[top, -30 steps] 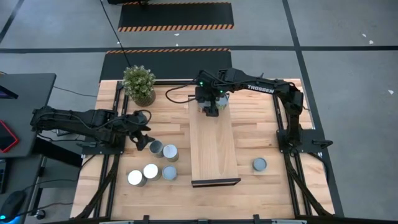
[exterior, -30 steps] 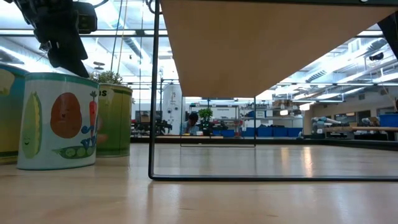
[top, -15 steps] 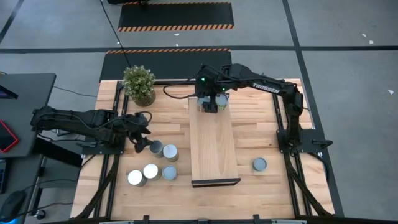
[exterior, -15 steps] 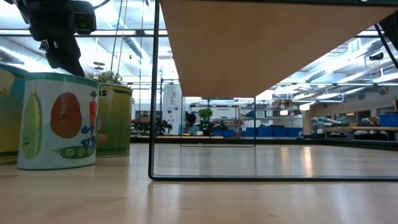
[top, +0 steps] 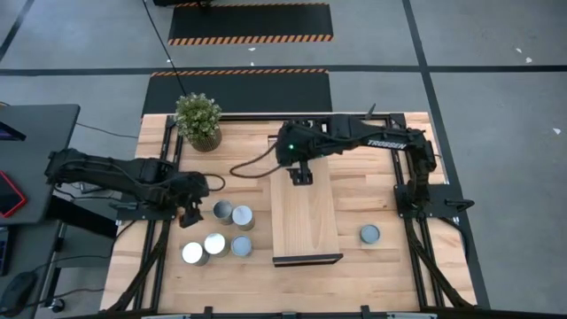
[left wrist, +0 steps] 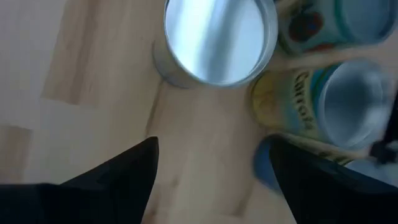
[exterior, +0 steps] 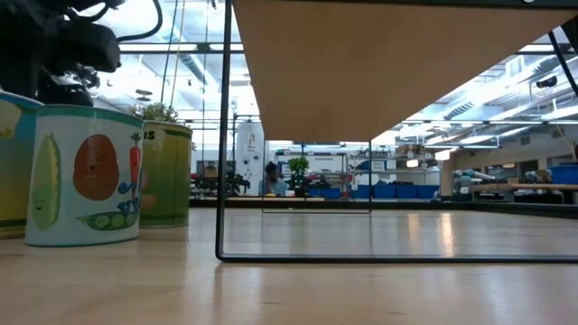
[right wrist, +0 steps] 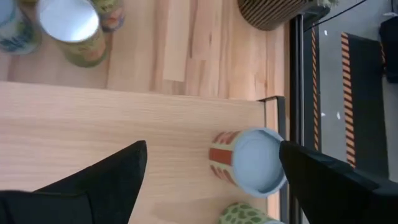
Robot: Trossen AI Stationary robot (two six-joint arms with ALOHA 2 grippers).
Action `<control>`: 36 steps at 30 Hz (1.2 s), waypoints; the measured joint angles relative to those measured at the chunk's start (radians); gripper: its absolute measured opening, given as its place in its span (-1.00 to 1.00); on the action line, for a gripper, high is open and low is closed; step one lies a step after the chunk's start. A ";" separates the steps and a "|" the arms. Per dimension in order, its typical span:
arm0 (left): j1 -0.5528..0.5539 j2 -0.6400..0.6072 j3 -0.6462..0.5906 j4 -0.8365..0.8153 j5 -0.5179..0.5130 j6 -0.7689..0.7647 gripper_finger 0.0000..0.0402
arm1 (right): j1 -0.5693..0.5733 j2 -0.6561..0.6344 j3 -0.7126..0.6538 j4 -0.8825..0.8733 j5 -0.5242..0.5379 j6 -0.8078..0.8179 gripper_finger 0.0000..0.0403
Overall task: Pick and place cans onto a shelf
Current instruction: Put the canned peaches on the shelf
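Hovering left gripper (top: 190,215): jaws spread and empty, left-centre of the high view, just beside the cluster of cans.
Right gripper (top: 300,175): jaws spread, holding nothing, over the upper part of the shelf (top: 306,221).
Nearest can (left wrist: 211,38): sits upright ahead of the left fingers (left wrist: 112,180), near the top edge of the left wrist view.
Cans on table: five in the lower left of the high view, one alone (top: 369,234) at lower right.
Cans on shelf: one red-labelled can (right wrist: 249,160) near the shelf's end, a green one cut off beside it.
Handling: likely stiff, light, smooth-walled tins; grip across the round side wall, mid-height, jaws squared to avoid slipping.
Hidden: in the high view the right arm covers the shelved cans; the low view shows only three labelled cans (exterior: 86,176) and the shelf's underside.
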 joint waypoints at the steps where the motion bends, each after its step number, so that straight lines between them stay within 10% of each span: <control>1: -0.010 0.005 -0.004 0.013 -0.022 0.016 0.56 | 0.008 -0.001 0.000 0.003 0.005 0.014 0.84; 36: -0.086 0.341 -0.096 0.565 -0.098 -0.074 0.56 | 0.101 -0.107 0.000 -0.021 0.094 0.250 0.82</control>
